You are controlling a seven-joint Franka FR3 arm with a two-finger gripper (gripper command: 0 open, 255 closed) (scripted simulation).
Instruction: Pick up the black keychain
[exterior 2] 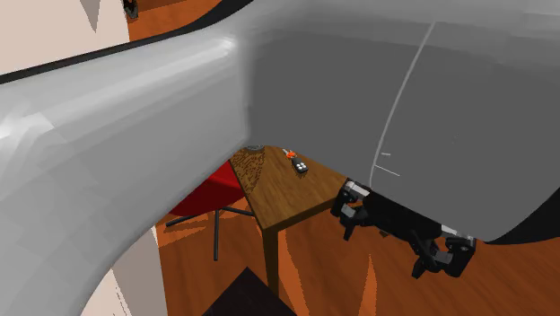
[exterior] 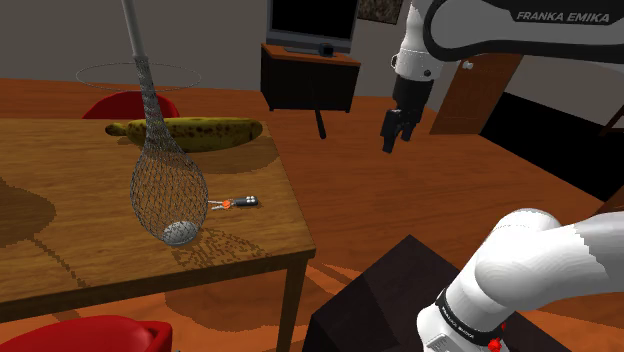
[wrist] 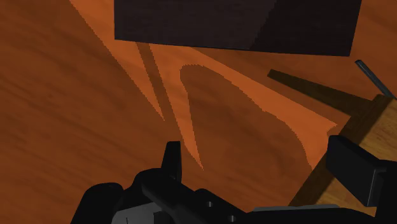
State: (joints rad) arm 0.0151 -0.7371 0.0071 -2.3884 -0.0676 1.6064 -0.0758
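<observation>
The black keychain [exterior: 240, 203], with an orange tag and a metal ring, lies flat near the wooden table's [exterior: 270, 235] right edge in the shoulder view. The second exterior view also shows the keychain [exterior 2: 299, 165], close to the table corner [exterior 2: 292, 197]. My gripper [exterior: 397, 138] hangs open and empty in the air over the floor, well to the right of the table and higher than its top. In the wrist view the gripper [wrist: 261, 167] looks down at orange wooden floor, its fingers wide apart, with the table edge [wrist: 375, 130] beside one finger. In the second exterior view the gripper [exterior 2: 383, 251] is beside the table corner.
On the table lie a spotted banana [exterior: 185, 132] and a hanging mesh net [exterior: 168, 195] holding a grey ball, just left of the keychain. Red chairs [exterior: 130, 104] stand around the table. A dark TV cabinet [exterior: 310, 76] stands behind on the floor. My arm's body [exterior 2: 359, 99] blocks much of the second exterior view.
</observation>
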